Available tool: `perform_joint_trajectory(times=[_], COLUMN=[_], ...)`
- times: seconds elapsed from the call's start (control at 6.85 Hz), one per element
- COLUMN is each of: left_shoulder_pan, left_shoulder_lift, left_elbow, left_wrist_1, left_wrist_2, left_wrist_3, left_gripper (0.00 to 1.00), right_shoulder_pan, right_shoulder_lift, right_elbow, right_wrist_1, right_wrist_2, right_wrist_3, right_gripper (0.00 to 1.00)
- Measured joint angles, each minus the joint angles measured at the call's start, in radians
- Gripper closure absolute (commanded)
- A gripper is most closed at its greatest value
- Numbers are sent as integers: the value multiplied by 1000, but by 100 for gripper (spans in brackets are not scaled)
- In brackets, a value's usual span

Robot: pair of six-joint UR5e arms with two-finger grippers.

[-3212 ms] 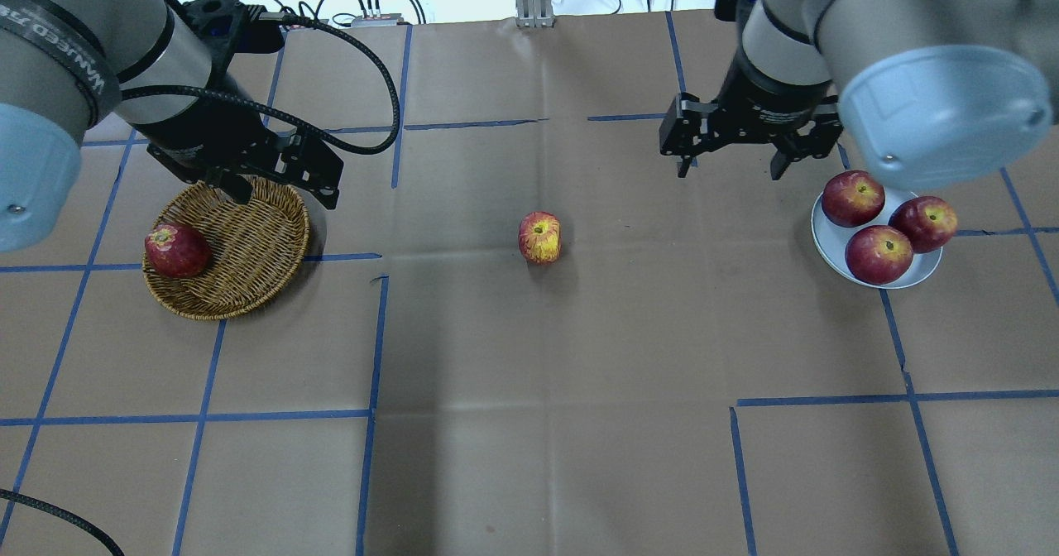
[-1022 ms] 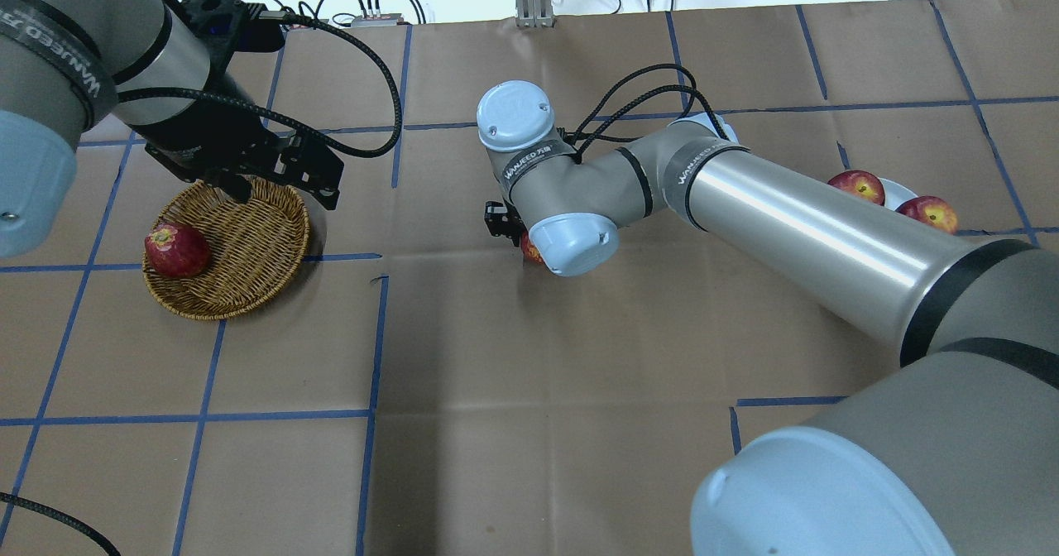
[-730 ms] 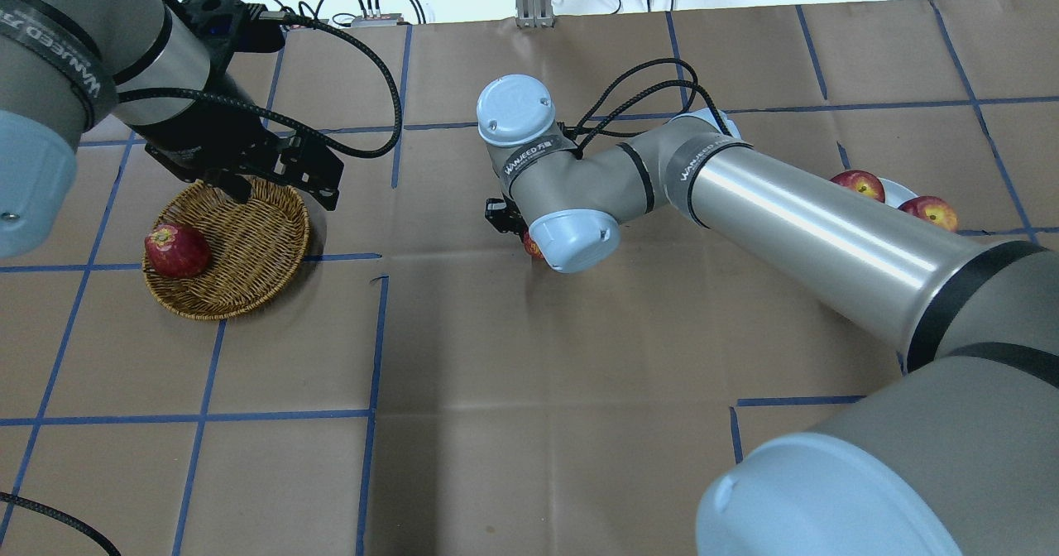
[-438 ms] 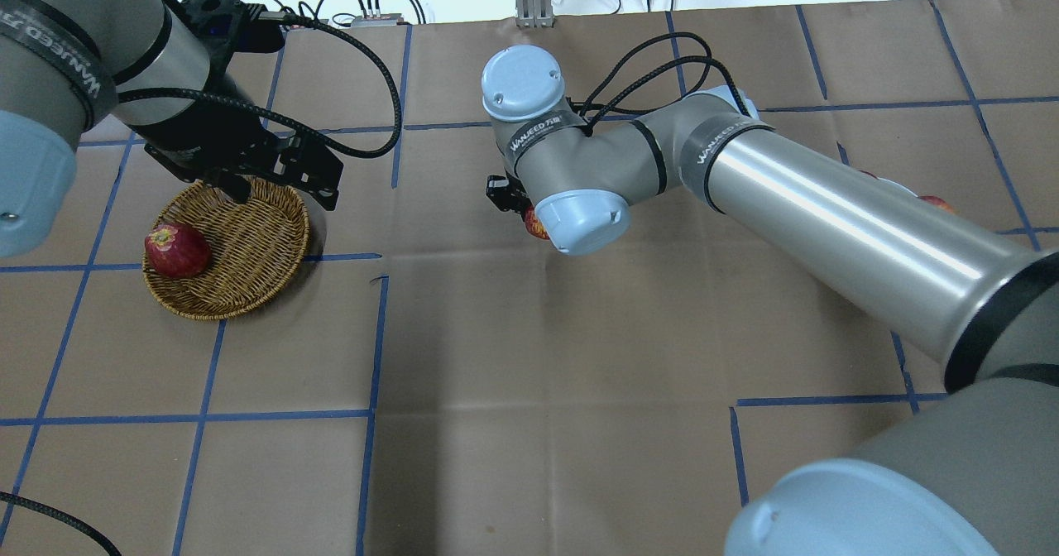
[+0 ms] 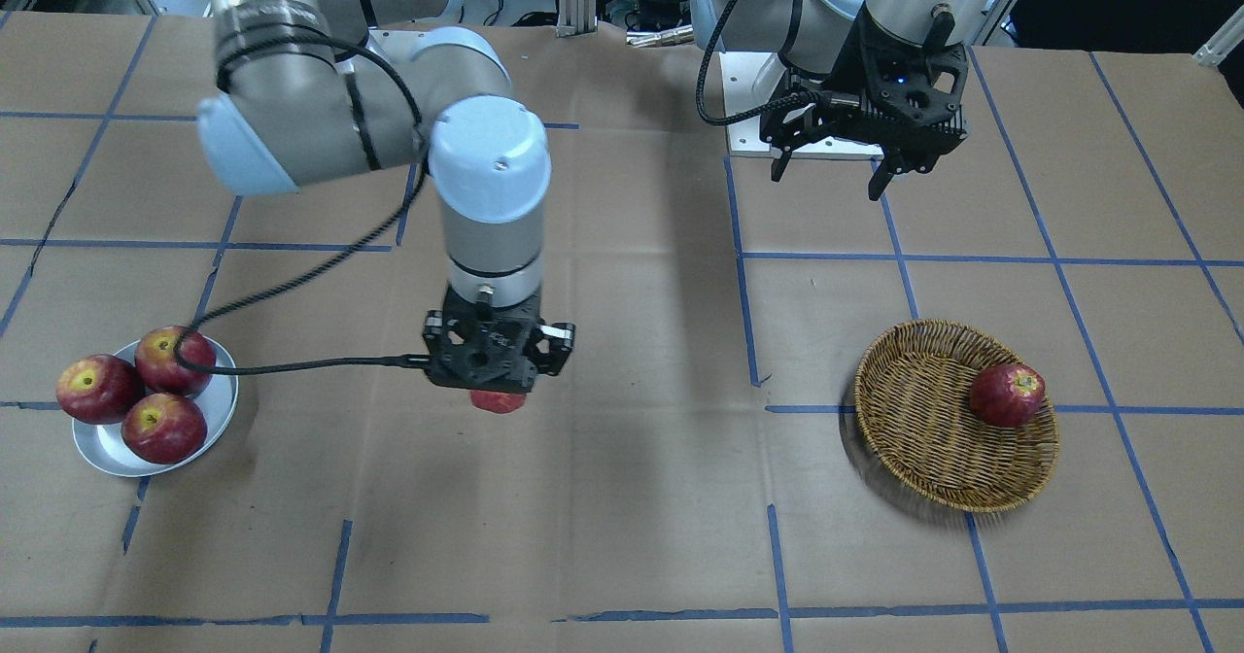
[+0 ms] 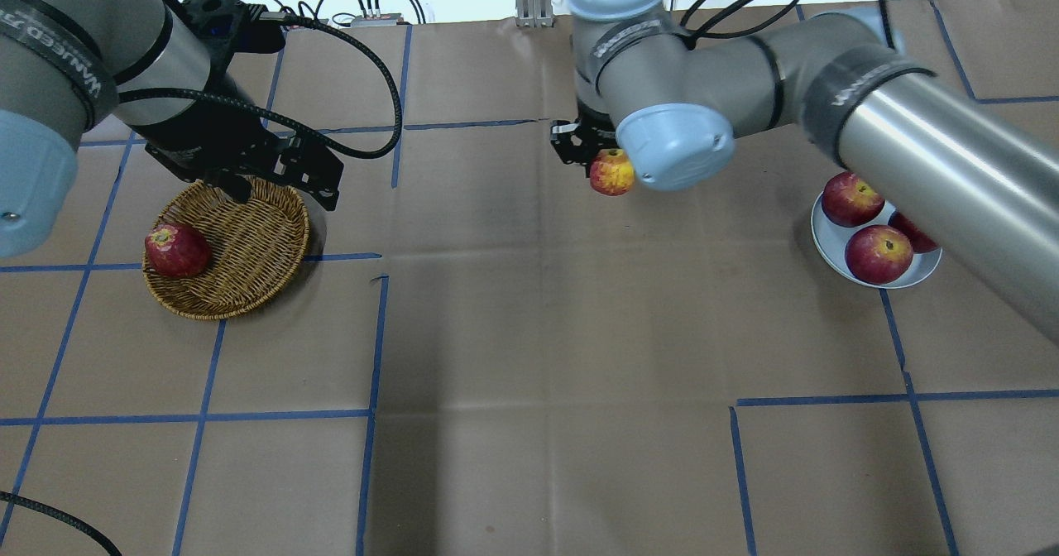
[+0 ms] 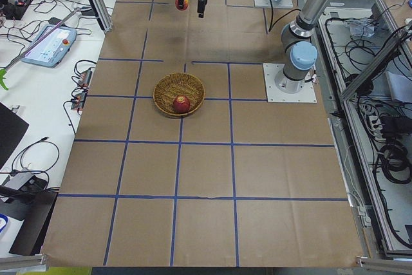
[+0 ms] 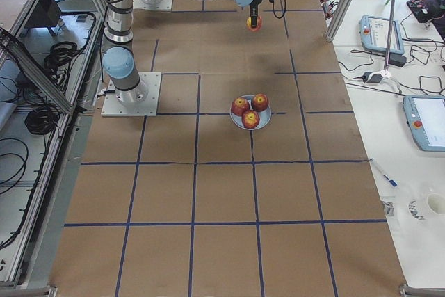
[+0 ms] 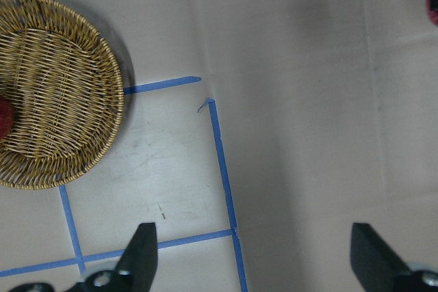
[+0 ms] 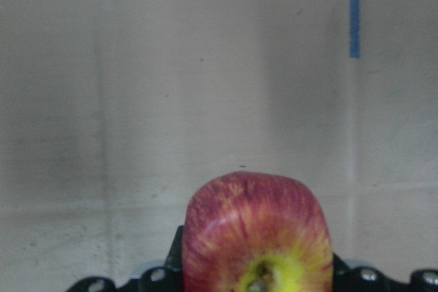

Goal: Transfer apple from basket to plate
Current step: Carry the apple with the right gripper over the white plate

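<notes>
My right gripper [image 5: 498,393] is shut on the apple [image 6: 610,173], red streaked with yellow, and holds it above the table's middle, left of the plate. The right wrist view shows the apple [image 10: 256,234] between the fingers, stem hollow towards the camera. The silver plate [image 6: 821,240] at the right holds three dark red apples. The wicker basket [image 6: 248,246] at the left holds one dark red apple [image 6: 176,251]. My left gripper [image 6: 281,190] hangs open and empty over the basket's far rim.
Brown paper with blue tape lines covers the table. The three dark apples [image 5: 136,391] fill most of the plate. My right arm stretches across the table's right half, above the plate. Cables and a metal post lie at the far edge.
My right arm came from the plate side down onto the apple at the table's middle, shut on it, lifted it and moved it right and farther back. The left arm has not moved.
</notes>
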State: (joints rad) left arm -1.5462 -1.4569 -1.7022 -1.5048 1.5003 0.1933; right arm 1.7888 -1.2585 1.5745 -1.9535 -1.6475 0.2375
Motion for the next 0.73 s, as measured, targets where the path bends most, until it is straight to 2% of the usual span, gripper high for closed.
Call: perform_joint_trajectory(times=[0.29, 0.73], left_shoulder_pan=[0, 1], left_shoulder_lift=[0, 1], left_elbow=[0, -2], left_wrist_1=[0, -1], left_wrist_2=[0, 0], left_wrist_3=[1, 1], left_gripper=[1, 1], right_shoulder_pan=[-202, -503], right_shoulder_lift=[-84, -109], right_elbow=[13, 48], right_wrist_1=[90, 102], right_wrist_2=[0, 31], right_wrist_3=[-315, -740], right_gripper=[64, 65])
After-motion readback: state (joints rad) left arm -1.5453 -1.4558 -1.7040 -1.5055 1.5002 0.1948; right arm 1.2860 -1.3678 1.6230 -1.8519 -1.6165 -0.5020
